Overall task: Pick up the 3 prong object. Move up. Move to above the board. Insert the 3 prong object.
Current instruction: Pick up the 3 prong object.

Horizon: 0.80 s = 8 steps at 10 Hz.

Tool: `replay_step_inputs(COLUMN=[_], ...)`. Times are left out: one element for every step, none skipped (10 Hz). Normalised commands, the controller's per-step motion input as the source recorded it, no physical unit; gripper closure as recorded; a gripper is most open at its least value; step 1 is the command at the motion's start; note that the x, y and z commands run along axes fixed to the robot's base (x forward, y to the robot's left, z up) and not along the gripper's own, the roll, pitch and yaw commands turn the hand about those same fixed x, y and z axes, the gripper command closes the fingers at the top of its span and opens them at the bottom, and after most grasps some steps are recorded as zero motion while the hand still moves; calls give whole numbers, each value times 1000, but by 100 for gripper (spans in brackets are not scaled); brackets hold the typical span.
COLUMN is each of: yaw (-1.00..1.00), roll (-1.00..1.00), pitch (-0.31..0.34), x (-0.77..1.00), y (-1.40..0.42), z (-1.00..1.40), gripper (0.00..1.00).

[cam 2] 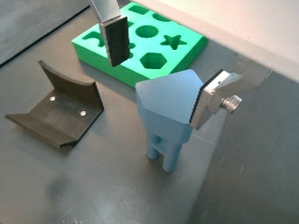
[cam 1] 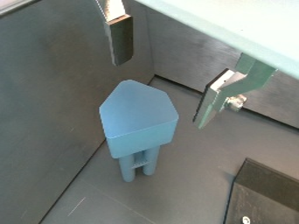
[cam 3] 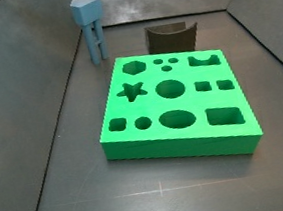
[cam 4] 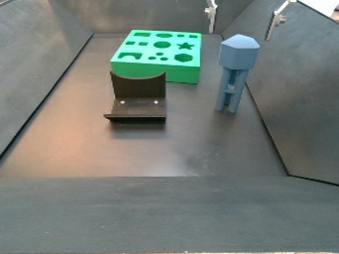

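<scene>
Writing shows nowhere. Gripper hangs above the upright 3 prong object, jaws spread, apart from it; it stands on bare floor at the board's 11 o'clock.

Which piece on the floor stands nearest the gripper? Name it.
The 3 prong object, steel-blue and upright, under the open gripper. The board and fixture lie farther off.

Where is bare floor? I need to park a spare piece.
Bare floor lies in front of the fixture toward the near edge, and beside the board. It is clear round the 3 prong object, where the gripper hangs above, jaws open.
</scene>
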Motion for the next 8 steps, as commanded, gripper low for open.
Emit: replay_step_inputs(yaw=[-509,-563,-620,-634,-663,-697,-491,-114], roll=[0,0,0,0,9,50,0,0], pitch=[-163,-140,-146,-130,-146,-144,-100,-50], x=[0,0,0,0,-14,-91,-89,-54], y=[0,0,0,0,-26,-46,0,0], z=[-66,-63,-114,-103,-194,-323,-157,-111], gripper=[0,0,0,0,0,0,0,0])
